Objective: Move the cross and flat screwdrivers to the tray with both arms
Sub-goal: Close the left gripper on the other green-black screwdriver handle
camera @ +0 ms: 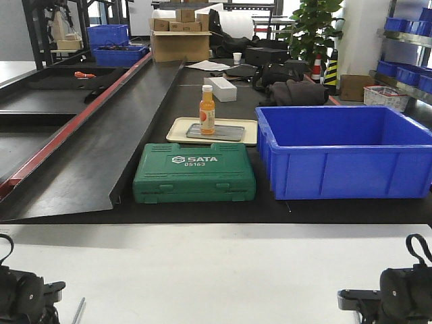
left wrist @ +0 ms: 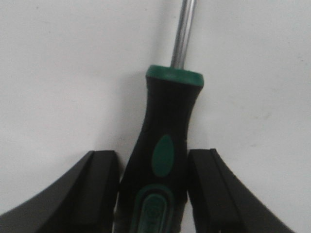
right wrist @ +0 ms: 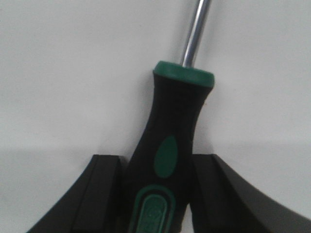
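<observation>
Firmly, left gripper (left wrist: 153,155) tight on left screwdriver (left wrist: 163,121) handle, right gripper (right wrist: 156,158) likewise on right screwdriver (right wrist: 175,111) (shafts ahead).

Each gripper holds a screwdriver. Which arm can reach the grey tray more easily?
Left, probably: the grey tray sits near centre, yet the tall blue crate stands close on its right.

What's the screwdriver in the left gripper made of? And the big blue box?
The screwdriver has a handle that looks like matte black plastic or rubber with green inserts. Its shaft is likely polished steel: silvery, with bright glints. The blue crate seems moulded plastic: even colour, soft sheen.
</observation>
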